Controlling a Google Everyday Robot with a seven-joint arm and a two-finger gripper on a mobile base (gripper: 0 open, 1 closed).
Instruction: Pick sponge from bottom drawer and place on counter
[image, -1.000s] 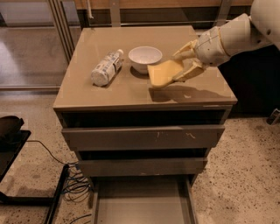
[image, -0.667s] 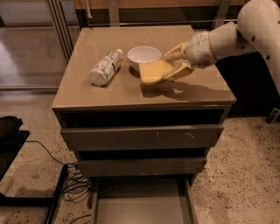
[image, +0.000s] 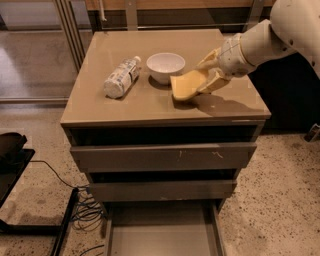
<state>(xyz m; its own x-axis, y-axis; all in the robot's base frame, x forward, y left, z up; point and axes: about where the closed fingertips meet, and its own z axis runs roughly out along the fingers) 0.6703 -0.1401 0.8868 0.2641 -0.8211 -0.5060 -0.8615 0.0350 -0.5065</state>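
While the gripper hung over the right half of the counter, its two fingers were pinched on the right end of the sponge. The sponge sloped down to the left, its lower edge close to the counter; whether it touched could not be told. Just beside it, to the left and behind, stood a white bowl, and farther left a plastic bottle lay on its side. Below, the two upper drawers sat nearly shut, and the bottom drawer stood pulled out, its grey floor showing.
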